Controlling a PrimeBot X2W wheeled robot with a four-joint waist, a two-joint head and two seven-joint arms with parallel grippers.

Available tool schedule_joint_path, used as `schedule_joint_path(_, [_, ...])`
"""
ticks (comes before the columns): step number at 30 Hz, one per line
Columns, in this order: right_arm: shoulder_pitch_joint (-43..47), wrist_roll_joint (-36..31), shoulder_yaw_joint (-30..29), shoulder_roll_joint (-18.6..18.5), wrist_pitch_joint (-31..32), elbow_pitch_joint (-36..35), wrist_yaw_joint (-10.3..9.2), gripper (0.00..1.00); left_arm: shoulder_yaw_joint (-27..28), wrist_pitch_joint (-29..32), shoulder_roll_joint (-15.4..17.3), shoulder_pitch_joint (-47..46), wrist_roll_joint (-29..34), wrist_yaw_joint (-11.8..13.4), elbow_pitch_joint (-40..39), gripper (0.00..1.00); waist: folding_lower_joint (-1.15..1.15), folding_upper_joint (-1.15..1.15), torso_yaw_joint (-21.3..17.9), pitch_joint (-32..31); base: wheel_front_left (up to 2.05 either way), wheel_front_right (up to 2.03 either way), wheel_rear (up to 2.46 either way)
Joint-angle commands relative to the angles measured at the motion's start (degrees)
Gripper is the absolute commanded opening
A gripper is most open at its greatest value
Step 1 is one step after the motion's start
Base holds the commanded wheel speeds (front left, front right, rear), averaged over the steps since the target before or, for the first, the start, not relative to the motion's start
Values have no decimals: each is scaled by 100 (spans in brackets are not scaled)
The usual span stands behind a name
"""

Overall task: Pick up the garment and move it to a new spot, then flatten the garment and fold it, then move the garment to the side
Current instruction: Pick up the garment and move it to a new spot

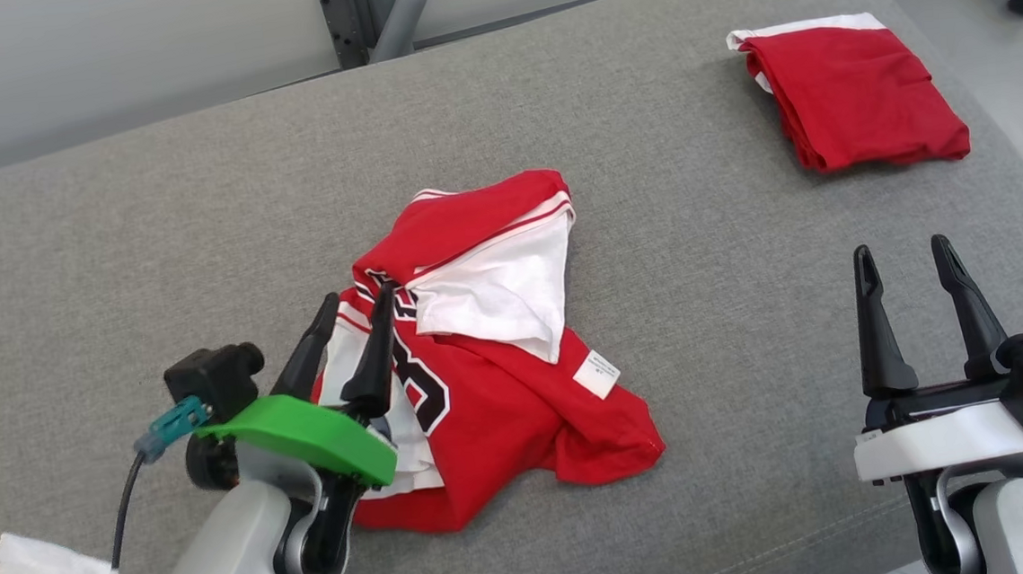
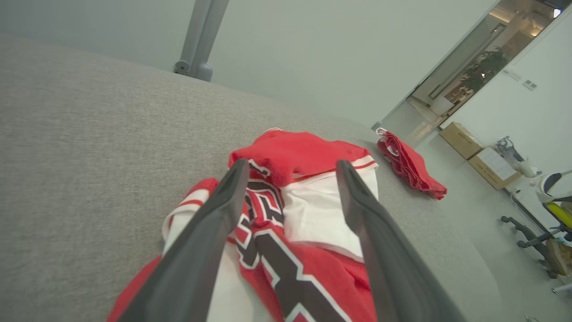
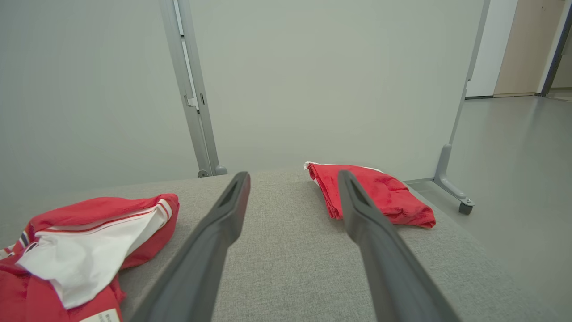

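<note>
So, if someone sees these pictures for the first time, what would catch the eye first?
First, the crumpled red and white jersey in the middle of the grey padded surface, with the left claw open over its left side. Then the folded red garment at the far right corner, and the right claw open above bare fabric.

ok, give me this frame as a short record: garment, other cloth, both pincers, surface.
garment: red and white jersey, crumpled in a heap mid-cushion, white inside and tag showing, not yet flattened
other cloth: folded red garment, far right of cushion
left pincer: open, fingers spread over the jersey's left edge, no cloth pinched
right pincer: open, over bare cushion, apart from both garments
surface: grey fabric cushion
</note>
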Motion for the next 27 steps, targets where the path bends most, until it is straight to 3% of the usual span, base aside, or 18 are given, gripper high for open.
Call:
schedule_joint_path(1, [83,-63,-18,-1,-15,-30,-9,100,66,-48,92,262,127,140,-177,100,0,23,205,-219,0,0,0])
schedule_joint_path(6, [204,-339,-129,-1,-15,-57,-9,100,377,-92,437,1112,706,647,-1012,100,0,23,500,-480,0,0,0])
schedule_joint_path(10, [298,-595,-186,-1,-15,11,-9,100,799,-92,614,1739,1352,779,-1551,100,0,23,757,-628,0,0,0])
schedule_joint_path(16, [406,-709,-208,-1,-15,227,-9,100,1392,-89,638,2402,2037,560,-1891,100,0,23,1040,-734,0,0,0])
schedule_joint_path(27, [689,-766,-58,-3,-15,729,-9,100,2830,-89,-67,3634,2864,-143,-2012,100,0,23,1447,-1003,0,0,0])
